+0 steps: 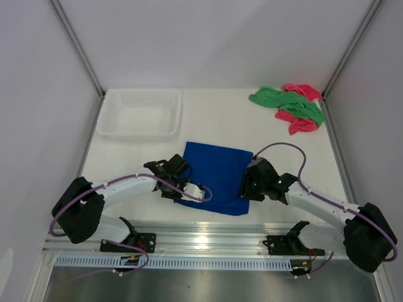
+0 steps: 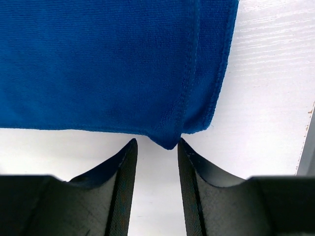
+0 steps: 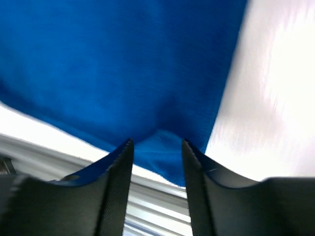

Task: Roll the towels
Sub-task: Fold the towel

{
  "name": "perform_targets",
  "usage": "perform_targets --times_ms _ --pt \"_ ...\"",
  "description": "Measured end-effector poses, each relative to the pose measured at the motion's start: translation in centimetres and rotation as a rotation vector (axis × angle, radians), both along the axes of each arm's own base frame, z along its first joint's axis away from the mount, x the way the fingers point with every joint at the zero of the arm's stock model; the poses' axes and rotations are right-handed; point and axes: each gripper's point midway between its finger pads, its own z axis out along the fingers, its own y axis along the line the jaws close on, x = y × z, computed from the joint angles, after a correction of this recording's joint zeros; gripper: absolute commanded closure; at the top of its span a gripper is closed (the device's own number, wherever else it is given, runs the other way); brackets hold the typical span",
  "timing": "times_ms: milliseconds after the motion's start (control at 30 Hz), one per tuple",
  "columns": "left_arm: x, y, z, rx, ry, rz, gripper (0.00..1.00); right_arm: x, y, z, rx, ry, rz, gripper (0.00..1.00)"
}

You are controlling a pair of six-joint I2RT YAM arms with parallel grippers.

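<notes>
The blue towel (image 1: pixel 214 176) lies spread mid-table, its near edge close to the rail. My left gripper (image 1: pixel 182 184) is at its near left corner. In the left wrist view the jaws stand open (image 2: pixel 157 143), and a pointed corner of the blue towel (image 2: pixel 167 140) pokes between the tips, with bare table behind. My right gripper (image 1: pixel 247 187) is at the near right edge. Its jaws are also apart (image 3: pixel 157 143), with a raised fold of the blue towel (image 3: pixel 160 142) between the tips; this view is blurred. The green towel (image 1: pixel 288 102) and pink towel (image 1: pixel 301 123) lie crumpled together at the back right.
A white plastic basket (image 1: pixel 141 113) stands at the back left. A metal rail (image 1: pixel 208 239) runs along the near edge between the arm bases. White walls with metal posts close in the sides and back.
</notes>
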Motion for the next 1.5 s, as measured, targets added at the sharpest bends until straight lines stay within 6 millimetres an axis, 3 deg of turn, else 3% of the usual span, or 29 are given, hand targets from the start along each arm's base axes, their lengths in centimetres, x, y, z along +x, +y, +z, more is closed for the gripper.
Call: perform_targets --times_ms 267,467,667,900,1133,1300,1500 --pt "0.2 -0.3 0.1 -0.013 -0.005 -0.001 0.55 3.3 1.0 7.4 -0.034 -0.341 0.335 0.40" --pt "-0.1 -0.7 -0.1 -0.031 0.011 -0.007 0.54 3.3 -0.3 9.2 -0.101 -0.566 0.646 0.34" --pt "-0.6 -1.3 -0.2 -0.065 0.039 -0.018 0.53 1.0 -1.2 7.9 -0.166 -0.742 1.027 0.35" --pt "-1.1 -1.4 -0.4 -0.088 0.066 -0.020 0.53 -0.7 -0.8 3.5 -0.171 -0.696 1.310 0.35" --pt "-0.9 -1.9 -0.3 -0.118 0.065 -0.015 0.53 -1.5 -0.4 1.0 -0.134 -0.620 1.395 0.36" --pt "-0.6 -2.0 -0.2 -0.129 0.061 -0.004 0.53 -0.9 0.0 0.5 -0.132 -0.625 1.387 0.37" --pt "-0.6 -2.2 -0.2 -0.141 0.063 0.006 0.53 -1.1 -0.1 -1.2 -0.125 -0.554 1.400 0.44"
